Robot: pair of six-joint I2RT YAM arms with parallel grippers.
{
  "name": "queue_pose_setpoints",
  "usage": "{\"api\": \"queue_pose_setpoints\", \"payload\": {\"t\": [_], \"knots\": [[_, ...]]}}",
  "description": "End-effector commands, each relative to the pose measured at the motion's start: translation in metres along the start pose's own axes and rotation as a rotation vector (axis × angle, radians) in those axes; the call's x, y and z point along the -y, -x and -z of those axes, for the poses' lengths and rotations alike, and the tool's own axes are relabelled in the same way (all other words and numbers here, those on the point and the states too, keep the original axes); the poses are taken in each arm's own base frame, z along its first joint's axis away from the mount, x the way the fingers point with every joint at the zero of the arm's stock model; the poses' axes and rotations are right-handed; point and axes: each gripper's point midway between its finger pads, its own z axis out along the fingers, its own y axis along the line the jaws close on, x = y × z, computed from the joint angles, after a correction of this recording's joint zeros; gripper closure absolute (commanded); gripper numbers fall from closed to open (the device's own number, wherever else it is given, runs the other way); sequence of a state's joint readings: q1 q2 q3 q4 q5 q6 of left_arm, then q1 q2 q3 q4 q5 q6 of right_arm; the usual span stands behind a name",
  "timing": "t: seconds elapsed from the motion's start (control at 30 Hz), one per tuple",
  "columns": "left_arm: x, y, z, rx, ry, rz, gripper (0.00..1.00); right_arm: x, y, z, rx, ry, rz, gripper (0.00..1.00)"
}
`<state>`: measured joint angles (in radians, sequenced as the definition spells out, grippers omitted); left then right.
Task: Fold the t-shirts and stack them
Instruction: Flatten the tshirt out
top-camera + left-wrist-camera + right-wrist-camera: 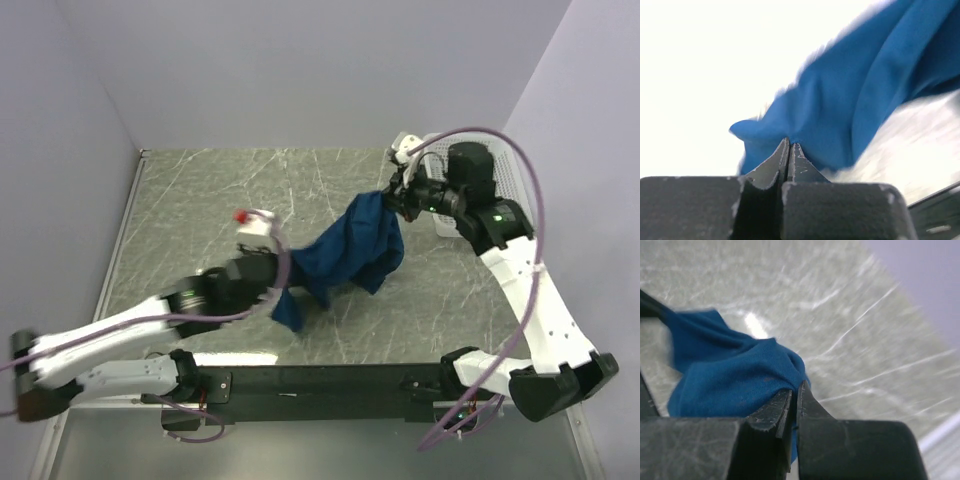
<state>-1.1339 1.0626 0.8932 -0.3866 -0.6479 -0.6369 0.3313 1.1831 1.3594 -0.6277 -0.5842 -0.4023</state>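
Dark blue t-shirt (350, 245) hangs lengthwise between the arms, left gripper (789, 142) pinched shut on its near end, right gripper (795, 387) pinched shut on its far-right end.

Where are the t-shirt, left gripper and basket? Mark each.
t-shirt (352, 245), top view, middle of the cloth.
left gripper (789, 144), left wrist view, between its shut fingertips.
basket (517, 175), top view, its right wall.

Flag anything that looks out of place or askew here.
The dark blue t-shirt is twisted and bunched, strung between the left gripper and the right gripper, both shut on its fabric, rather than lying flat on the table. Nothing looks spilled or damaged.
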Motion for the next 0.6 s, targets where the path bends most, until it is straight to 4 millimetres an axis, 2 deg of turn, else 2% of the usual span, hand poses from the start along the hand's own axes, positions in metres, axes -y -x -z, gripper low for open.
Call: {"api": "queue_pose_setpoints", "payload": {"t": [0.0, 0.03, 0.07, 0.13, 0.17, 0.27, 0.33, 0.4, 0.5, 0.57], "knots": [[-0.029, 0.104, 0.067, 0.291, 0.008, 0.113, 0.99, -0.005, 0.063, 0.050, 0.131, -0.044, 0.212, 1.00], [-0.036, 0.135, 0.095, 0.378, -0.036, 0.188, 0.99, -0.009, 0.071, 0.060, 0.149, -0.049, 0.225, 1.00], [-0.040, 0.150, 0.109, 0.422, -0.052, 0.190, 1.00, -0.013, 0.092, 0.074, 0.198, -0.060, 0.254, 1.00], [-0.052, 0.189, 0.148, 0.535, -0.099, 0.244, 0.99, -0.023, 0.113, 0.092, 0.254, -0.053, 0.276, 1.00], [-0.054, 0.202, 0.160, 0.571, -0.116, 0.254, 0.99, -0.029, 0.133, 0.108, 0.306, -0.061, 0.290, 1.00], [-0.062, 0.245, 0.204, 0.690, -0.187, 0.293, 0.99, -0.043, 0.168, 0.141, 0.401, -0.073, 0.319, 1.00], [-0.061, 0.268, 0.228, 0.746, -0.242, 0.304, 0.99, -0.051, 0.178, 0.157, 0.443, -0.069, 0.327, 1.00], [-0.061, 0.284, 0.245, 0.779, -0.274, 0.299, 0.99, -0.056, 0.186, 0.172, 0.473, -0.079, 0.343, 1.00], [-0.043, 0.286, 0.245, 0.750, -0.330, 0.239, 0.99, -0.074, 0.185, 0.184, 0.486, -0.032, 0.374, 1.00], [-0.022, 0.280, 0.242, 0.712, -0.415, 0.199, 0.99, -0.088, 0.177, 0.186, 0.480, 0.029, 0.387, 1.00]]}}
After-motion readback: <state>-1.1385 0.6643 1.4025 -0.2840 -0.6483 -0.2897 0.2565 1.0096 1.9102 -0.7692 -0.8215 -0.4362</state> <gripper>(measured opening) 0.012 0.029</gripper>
